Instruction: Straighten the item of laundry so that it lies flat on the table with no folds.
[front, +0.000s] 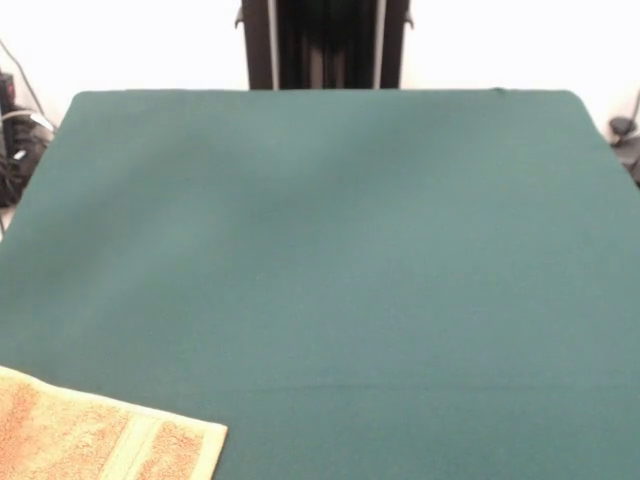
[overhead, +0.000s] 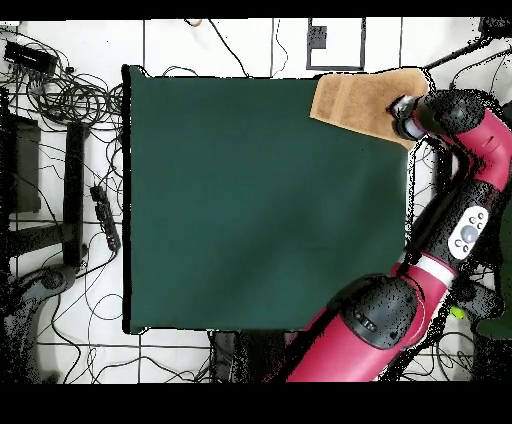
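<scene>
So the small orange-tan terry-cloth towel (front: 90, 435) with the paler stripe sits right at one corner of the big dark green felt-covered table (front: 330, 250), partly hanging past its edge. The red and black arm's gripper (overhead: 403, 108) hovers over the towel; can't tell if it's apart or closed.

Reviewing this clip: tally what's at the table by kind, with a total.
Towels: 1, orange-tan towel at a table corner, partly over the edge
Tables: 1, green table
Robot arms: 1, red arm with its end over the towel
Total: 3
</scene>
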